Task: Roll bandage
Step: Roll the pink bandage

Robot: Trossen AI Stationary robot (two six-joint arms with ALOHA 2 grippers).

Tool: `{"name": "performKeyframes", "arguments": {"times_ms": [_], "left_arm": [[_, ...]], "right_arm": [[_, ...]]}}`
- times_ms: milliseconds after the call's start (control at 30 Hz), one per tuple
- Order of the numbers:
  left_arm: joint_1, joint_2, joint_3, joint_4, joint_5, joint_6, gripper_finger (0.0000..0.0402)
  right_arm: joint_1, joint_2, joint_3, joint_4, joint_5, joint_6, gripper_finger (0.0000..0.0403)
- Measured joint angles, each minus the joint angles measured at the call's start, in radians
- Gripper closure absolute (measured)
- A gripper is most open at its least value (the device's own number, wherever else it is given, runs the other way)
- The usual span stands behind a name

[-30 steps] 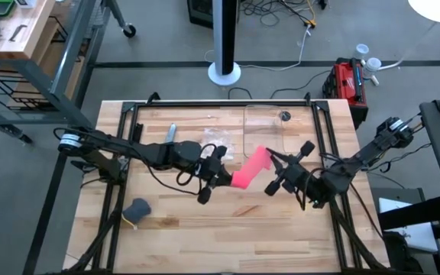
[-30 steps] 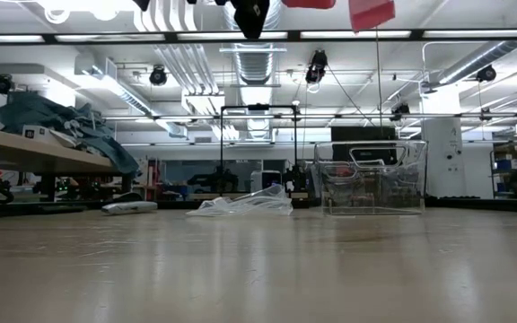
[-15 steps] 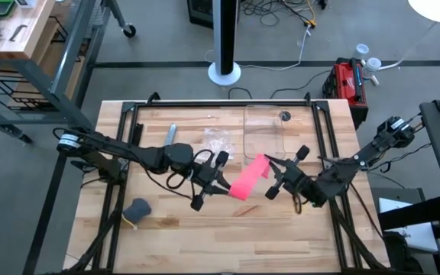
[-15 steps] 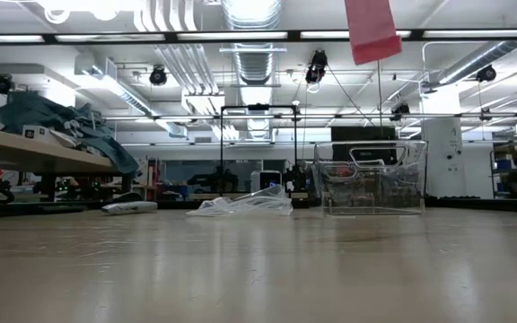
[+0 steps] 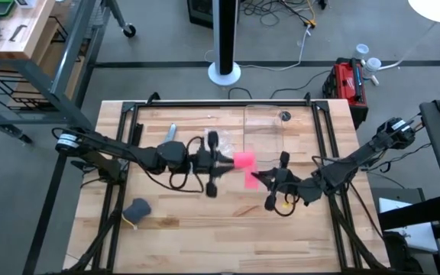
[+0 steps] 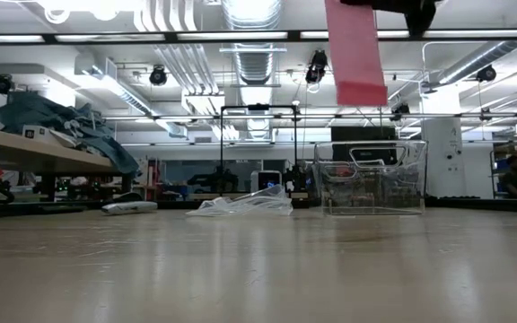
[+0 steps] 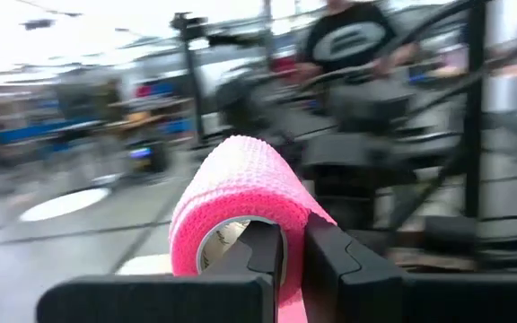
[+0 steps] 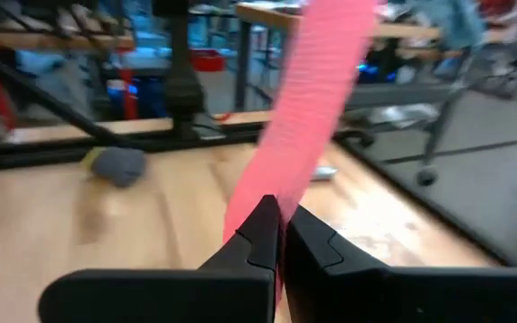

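The bandage is a bright pink strip, partly wound into a small roll (image 5: 243, 160) with a hollow middle (image 7: 240, 193). My left gripper (image 5: 228, 161) is shut on the roll, above the table's middle. From the roll a short stretch of strip (image 5: 250, 180) runs to my right gripper (image 5: 260, 180), which is shut on it (image 8: 317, 99). In the low view a free length of strip (image 6: 355, 54) hangs down from the top edge, well clear of the table. My left gripper pinches the roll's wall (image 7: 293, 292), one finger (image 7: 257, 256) inside the hollow and one (image 7: 330, 260) outside. It comes roughly level from the table's left. The roll is lifted clear. My right gripper pinches the flat strip (image 8: 257, 202) between its two fingers, coming roughly level from the table's right. The strip runs on away from the fingertips. It is held clear of the table.
A clear plastic box (image 5: 264, 130) stands at the far middle, with a crinkled clear bag (image 5: 216, 137) and a small grey item (image 5: 170, 131) to its left. A dark grey-blue lump (image 5: 137, 208) lies near left. Black frame rails run along the table's edges.
My left gripper has risen a little and tipped up to about level. My right gripper has sunk, rolled about its own line and come toward the left gripper. The stretch of strip between them is shorter, and the hanging length reaches lower in the low view.
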Motion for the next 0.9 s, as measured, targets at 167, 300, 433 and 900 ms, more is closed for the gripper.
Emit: {"name": "performKeyframes", "arguments": {"times_ms": [167,300,433,900], "left_arm": [[0.0,0.002,-0.001,0.008,-0.042,0.028,0.0391],[0.001,0.003,-0.001,0.0,-0.059,0.06,0.0391],[0.0,0.003,-0.013,-0.009,-0.094,0.097,0.0391],[-0.017,0.003,-0.024,0.016,-0.103,0.174,0.0391]], "right_arm": [[-0.015,0.018,-0.002,0.117,-0.106,-0.014,0.0403],[-0.021,0.014,-0.002,0.257,-0.226,-0.048,0.0403],[-0.022,-0.01,-0.002,0.363,-0.319,-0.052,0.0403],[-0.123,-0.034,0.038,0.373,-0.53,0.183,0.0403]]}}
